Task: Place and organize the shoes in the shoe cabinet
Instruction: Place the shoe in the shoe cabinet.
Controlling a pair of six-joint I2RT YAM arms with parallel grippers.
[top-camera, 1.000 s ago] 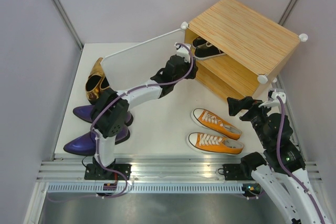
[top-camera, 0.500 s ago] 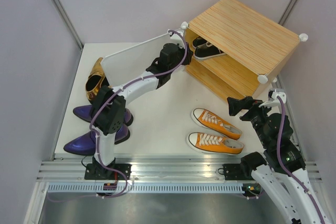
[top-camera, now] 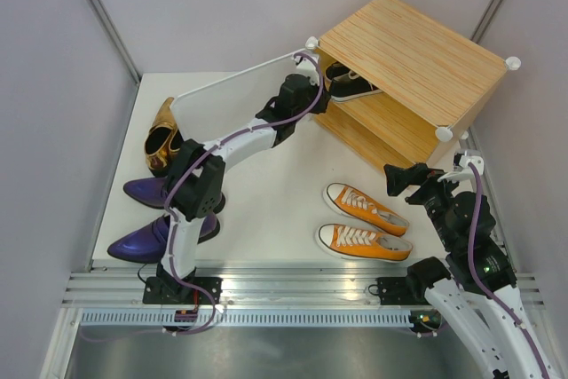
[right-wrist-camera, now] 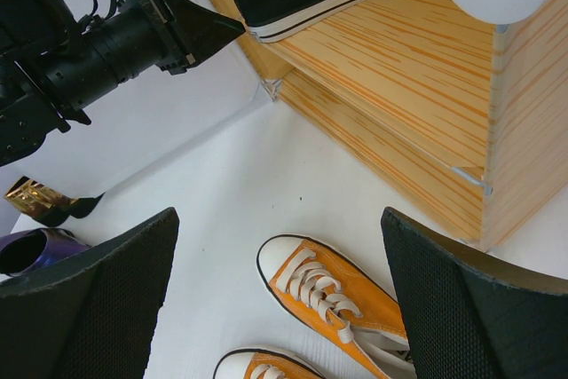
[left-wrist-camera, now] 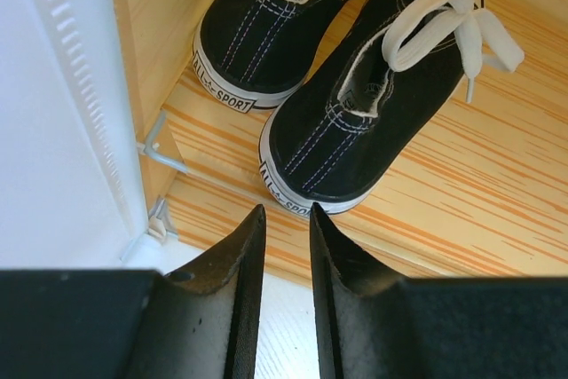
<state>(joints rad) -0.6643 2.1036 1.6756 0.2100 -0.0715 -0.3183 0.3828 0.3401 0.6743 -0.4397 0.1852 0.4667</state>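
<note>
The shoe cabinet [top-camera: 417, 51] stands at the back right with its white door [top-camera: 231, 95] swung open to the left. The black sneakers [top-camera: 351, 84] sit side by side on its upper shelf, heels outward [left-wrist-camera: 355, 130]. My left gripper [top-camera: 312, 88] hovers just in front of them, jaws close together with nothing between [left-wrist-camera: 284, 212]. The orange sneakers [top-camera: 366, 209] lie on the floor in front of the cabinet. My right gripper [top-camera: 404, 179] is wide open and empty above them [right-wrist-camera: 280, 219]. The gold pumps [top-camera: 161, 135] and purple loafers [top-camera: 142, 241] lie at the left.
The open door panel [left-wrist-camera: 53, 130] stands close on the left of my left gripper. The cabinet's lower compartment [right-wrist-camera: 373, 130] shows only its wooden front edge. Grey walls close in the white floor [top-camera: 266, 184] on three sides.
My left gripper swung left toward the door half a second ago and has come back right, to the black sneakers. The door panel has not moved. The right arm has not moved.
</note>
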